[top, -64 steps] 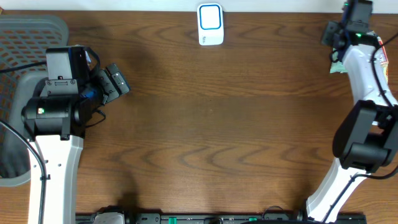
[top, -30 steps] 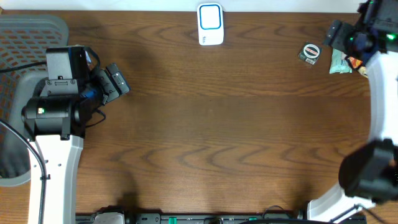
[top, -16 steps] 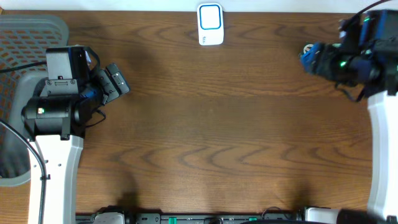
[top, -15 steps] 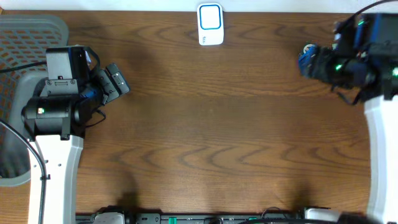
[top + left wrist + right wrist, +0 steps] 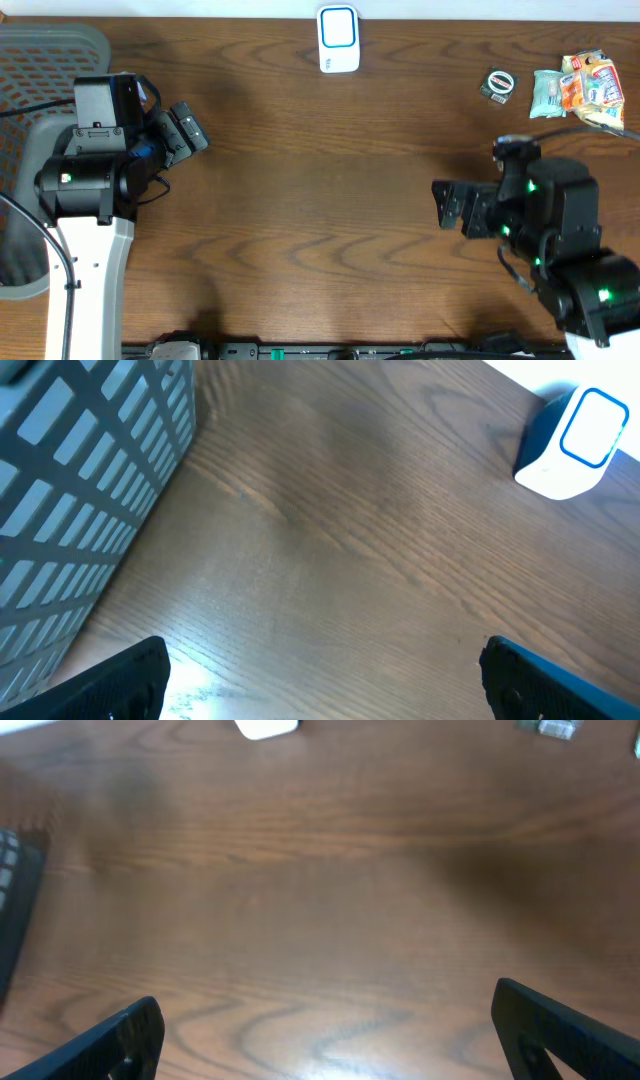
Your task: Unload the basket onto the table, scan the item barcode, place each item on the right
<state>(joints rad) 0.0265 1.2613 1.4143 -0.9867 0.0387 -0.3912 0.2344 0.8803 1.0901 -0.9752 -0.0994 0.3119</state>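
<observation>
The white scanner with a blue frame (image 5: 339, 38) stands at the back middle of the table; the left wrist view has it at the top right (image 5: 575, 440). Loose items lie at the back right: a small round pack (image 5: 499, 84), a green packet (image 5: 548, 93) and orange-yellow snack packets (image 5: 590, 88). My right gripper (image 5: 438, 205) hovers over the right middle of the table, pointing left, open and empty (image 5: 330, 1035). My left gripper (image 5: 197, 128) is at the left, open and empty (image 5: 325, 680), far from the items.
A grey mesh basket (image 5: 40, 60) stands at the far left, close beside my left arm (image 5: 80, 490). In the right wrist view only bare wood lies under the jaws, with the scanner's base (image 5: 265, 728) at the top edge.
My right arm has swung from the back right corner by the items down to the right middle of the table, uncovering the packets. It carries nothing. The left arm has not moved.
</observation>
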